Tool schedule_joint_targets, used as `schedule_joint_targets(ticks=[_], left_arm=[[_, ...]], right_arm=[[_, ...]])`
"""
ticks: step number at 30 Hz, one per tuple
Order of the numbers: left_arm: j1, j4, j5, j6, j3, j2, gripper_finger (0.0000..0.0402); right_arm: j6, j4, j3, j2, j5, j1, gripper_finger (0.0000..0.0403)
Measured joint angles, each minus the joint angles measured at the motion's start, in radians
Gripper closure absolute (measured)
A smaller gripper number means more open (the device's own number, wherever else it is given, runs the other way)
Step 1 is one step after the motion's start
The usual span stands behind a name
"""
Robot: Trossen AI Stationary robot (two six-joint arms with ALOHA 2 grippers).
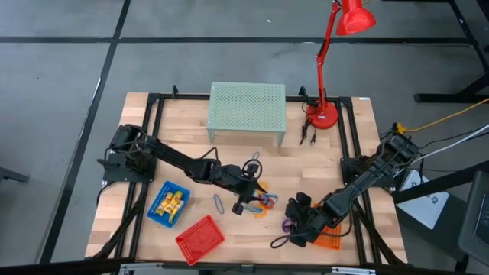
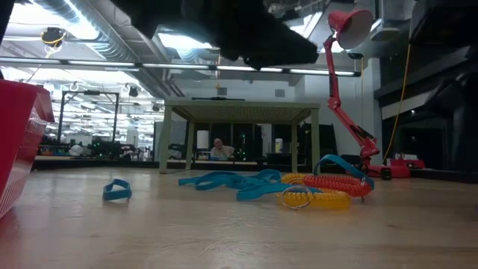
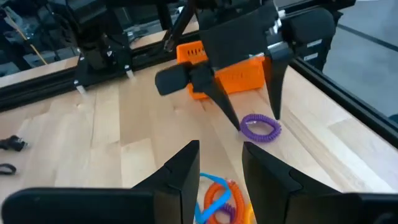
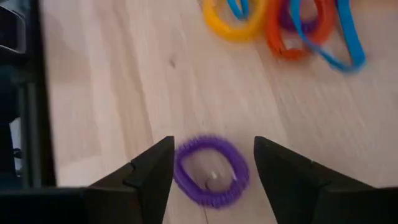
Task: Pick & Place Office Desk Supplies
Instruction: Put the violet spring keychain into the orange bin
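A pile of coil rings and blue loops (image 1: 263, 205) lies mid-table: a yellow ring (image 4: 239, 22), an orange ring (image 4: 292, 31) and a blue loop (image 4: 345, 43). In the low view the pile (image 2: 306, 188) lies flat on the wood. My left gripper (image 1: 248, 202) hovers open at the pile's left side, above orange and blue coils (image 3: 214, 196). A single purple coil ring (image 4: 210, 169) lies flat nearer the near edge. My right gripper (image 4: 211, 165) is open, with one finger on either side of the purple ring (image 3: 260, 126) and touching nothing. A lone blue clip (image 1: 218, 203) lies to the left.
A blue basket (image 1: 168, 205) holds yellow pieces. A red basket (image 1: 200, 238) sits at the near edge, and an orange basket (image 1: 330, 241) lies under my right arm. A green mesh stand (image 1: 247, 111) and a red desk lamp (image 1: 325, 107) stand at the far side.
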Motion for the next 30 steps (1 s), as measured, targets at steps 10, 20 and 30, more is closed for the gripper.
schedule_joint_targets(ticks=[10, 20, 30], left_arm=[[0.0, 0.036, -0.001, -0.012, -0.033, 0.0, 0.0283], [0.0, 0.057, 0.024, -0.011, -0.033, 0.0, 0.0283], [0.0, 0.057, 0.03, -0.018, -0.033, 0.0, 0.0283]], right_arm=[[0.127, -0.133, 0.0, 0.002, -0.027, 0.0, 0.0216], [0.152, -0.08, 0.0, 0.027, -0.059, -0.006, 0.0214], [0.139, -0.049, 0.006, 0.089, -0.137, -0.044, 0.0219]])
